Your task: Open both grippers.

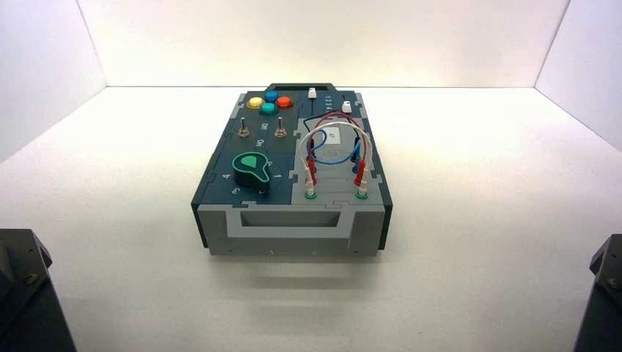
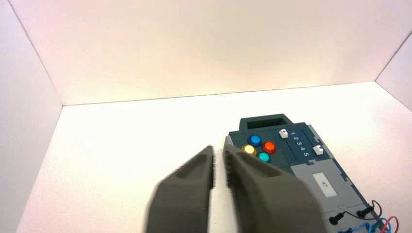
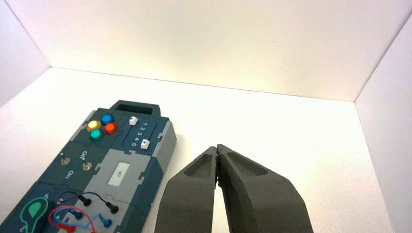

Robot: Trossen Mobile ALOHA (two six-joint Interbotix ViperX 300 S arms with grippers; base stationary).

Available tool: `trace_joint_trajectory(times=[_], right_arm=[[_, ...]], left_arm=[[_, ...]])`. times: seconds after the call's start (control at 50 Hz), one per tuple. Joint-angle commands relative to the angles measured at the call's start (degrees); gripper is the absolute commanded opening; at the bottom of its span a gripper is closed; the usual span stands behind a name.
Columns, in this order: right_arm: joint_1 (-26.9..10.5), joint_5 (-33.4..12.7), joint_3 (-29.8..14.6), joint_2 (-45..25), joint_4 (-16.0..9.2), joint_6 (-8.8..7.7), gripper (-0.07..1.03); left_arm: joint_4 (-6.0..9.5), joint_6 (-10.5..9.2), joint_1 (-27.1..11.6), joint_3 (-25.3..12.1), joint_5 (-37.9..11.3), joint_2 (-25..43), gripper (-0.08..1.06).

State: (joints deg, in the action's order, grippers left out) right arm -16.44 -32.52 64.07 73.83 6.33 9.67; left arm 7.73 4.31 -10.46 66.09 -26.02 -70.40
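- The dark box with a grey front panel (image 1: 293,220) stands mid-table, between the two parked arms — the left arm's black base (image 1: 26,293) at the near left corner, the right arm's black base (image 1: 603,293) at the near right.
- On the box: four round buttons (image 1: 269,103) far left, two white-capped sliders (image 1: 328,100) far right.
- Two metal toggle switches (image 1: 261,130) sit nearer than the buttons; the green knob (image 1: 251,169) lies near left.
- Looped wires (image 1: 336,150) occupy the near right — plugged in just behind the front edge.

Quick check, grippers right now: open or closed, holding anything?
Left gripper: barely parted, a narrow gap, holding nothing.
Right gripper: closed, fingertips touching, holding nothing.
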Motion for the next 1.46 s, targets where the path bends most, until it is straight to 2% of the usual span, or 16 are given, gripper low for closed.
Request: trace_joint_trajectory(times=[0.02, 0.06, 0.08, 0.12, 0.14, 0.18, 0.2, 0.22, 0.26, 0.52, 1.46], right_arm=[[-0.2, 1.8, -0.7, 0.3, 0.0, -0.35, 0.21], [-0.2, 2.3, -0.5, 0.3, 0.0, -0.35, 0.32], [-0.2, 2.5, -0.4, 0.3, 0.0, -0.35, 0.42], [-0.2, 3.2, -0.2, -0.1, 0.0, -0.26, 0.67], [-0.2, 3.3, -0.2, -0.2, 0.0, -0.35, 0.74], [-0.3, 3.9, 0.0, -0.6, 0.0, -0.26, 1.02], [-0.2, 4.0, 0.2, -0.9, 0.0, -0.35, 0.97], [-0.2, 4.1, 0.2, -1.0, 0.0, -0.35, 0.94], [-0.4, 4.1, 0.2, -1.6, -0.1, -0.35, 1.0], [-3.3, 4.1, 0.1, -4.2, -0.1, -0.35, 0.99], [-3.3, 4.1, 0.1, -3.5, -0.4, -0.26, 0.99]], left_arm=[[0.18, 0.35, 0.2, -0.7, 1.0, 0.7, 0.58], [0.09, 0.44, 0.2, -0.7, 1.0, 0.7, 0.71], [0.09, 0.53, 0.2, -0.7, 1.0, 0.6, 0.77], [0.09, 0.7, 0.1, -0.7, 1.0, 0.5, 0.86], [0.09, 0.88, 0.2, -0.8, 1.0, 0.5, 0.92], [0.09, 1.23, 0.2, -0.7, 1.0, 0.4, 1.0], [0.18, 1.41, 0.2, -0.7, 1.0, 0.4, 1.03], [0.09, 1.49, 0.2, -0.7, 1.0, 0.3, 1.02], [0.09, 1.58, 0.2, -0.7, 1.0, 0.2, 1.02], [0.09, 1.67, 0.1, -0.7, 1.0, 0.0, 1.02], [0.18, 1.67, 0.1, -0.3, 1.4, -0.3, 1.02]])
